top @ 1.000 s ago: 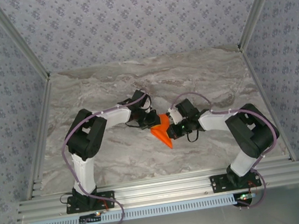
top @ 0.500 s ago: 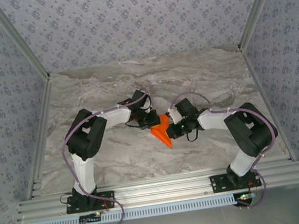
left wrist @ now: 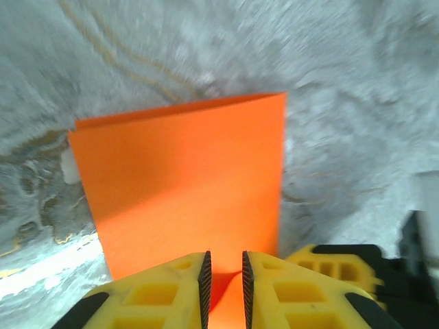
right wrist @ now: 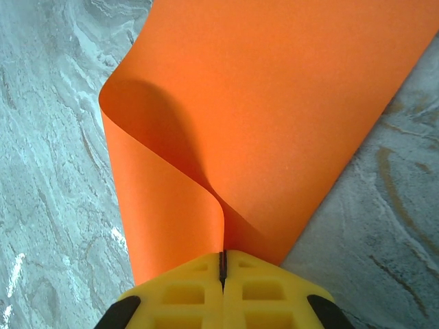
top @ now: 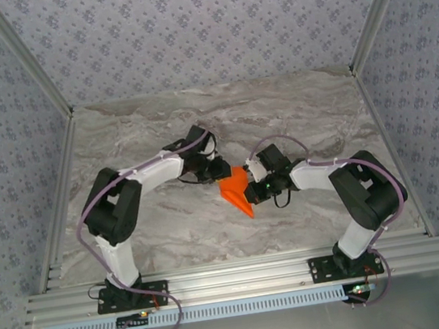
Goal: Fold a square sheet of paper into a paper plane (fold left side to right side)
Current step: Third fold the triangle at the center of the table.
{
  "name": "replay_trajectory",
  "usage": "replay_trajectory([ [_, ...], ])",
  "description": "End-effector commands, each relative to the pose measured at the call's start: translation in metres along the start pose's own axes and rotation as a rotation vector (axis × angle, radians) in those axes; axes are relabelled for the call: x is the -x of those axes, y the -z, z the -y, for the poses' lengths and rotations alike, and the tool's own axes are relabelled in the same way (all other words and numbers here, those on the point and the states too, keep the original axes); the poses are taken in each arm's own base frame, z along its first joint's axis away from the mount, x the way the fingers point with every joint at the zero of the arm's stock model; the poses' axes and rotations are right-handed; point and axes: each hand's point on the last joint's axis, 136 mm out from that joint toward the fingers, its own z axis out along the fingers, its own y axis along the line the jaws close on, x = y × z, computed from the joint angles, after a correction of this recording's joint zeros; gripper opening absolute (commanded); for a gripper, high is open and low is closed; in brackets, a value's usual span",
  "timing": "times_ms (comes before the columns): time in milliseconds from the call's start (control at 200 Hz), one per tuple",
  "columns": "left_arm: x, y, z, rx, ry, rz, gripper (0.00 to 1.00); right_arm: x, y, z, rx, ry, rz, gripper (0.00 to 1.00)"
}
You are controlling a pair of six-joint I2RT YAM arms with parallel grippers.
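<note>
Top external view is showing both arms bent at the elbow and angling inward, so that the 2 grippers are meeting over the middle of the grey marbled table [top: 302, 112]. The left gripper [top: 224, 171] is pointing right, sitting just beside the far corner of the square sheet of paper [top: 236, 191]. The right gripper [top: 250, 191] is pointing left, touching the sheet's right side. From here the sheet is appearing as a small orange wedge between them, and the jaws are too small to read.

Left wrist view is giving what that one cannot. The left gripper [left wrist: 223, 277] is standing with its jaws a narrow gap apart, not clamped, with orange paper showing through the gap. The sheet [left wrist: 182, 178] is lying doubled over on the table [left wrist: 343, 103], and a yellow finger [left wrist: 329, 264] of the right gripper is sitting at its near right corner.

Right wrist view is showing the right gripper [right wrist: 221, 264] pinched closed on the sheet [right wrist: 274, 96]. 2 layers are meeting in its jaws, while the fold beyond is bulging in a soft, uncreased loop above the table [right wrist: 48, 137]. The yellow fingers are hiding the sheet's nearest edge.

Patterned walls [top: 200, 28] and an aluminium frame [top: 235, 277] are enclosing the table.
</note>
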Motion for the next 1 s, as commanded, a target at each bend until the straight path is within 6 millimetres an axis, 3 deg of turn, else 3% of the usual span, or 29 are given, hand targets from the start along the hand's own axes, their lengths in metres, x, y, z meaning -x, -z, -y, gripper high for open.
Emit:
replay_trajectory([
  [0, -0.001, 0.026, 0.005, -0.004, -0.035, 0.053, 0.21, -0.035, -0.009, 0.017, -0.068, -0.042, -0.129, 0.02],
  [205, -0.035, 0.012, 0.019, -0.139, -0.02, -0.012, 0.14, -0.033, -0.01, 0.016, -0.066, -0.037, -0.136, 0.02],
  [340, -0.047, -0.005, 0.027, -0.169, -0.027, -0.041, 0.13, -0.033, -0.011, 0.015, -0.067, -0.034, -0.141, 0.02],
  [570, -0.057, -0.028, 0.014, -0.131, -0.002, -0.078, 0.13, -0.033, -0.011, 0.015, -0.072, -0.031, -0.145, 0.02],
  [994, -0.071, -0.047, -0.023, -0.021, 0.03, -0.099, 0.12, -0.034, -0.011, 0.016, -0.073, -0.031, -0.155, 0.02],
])
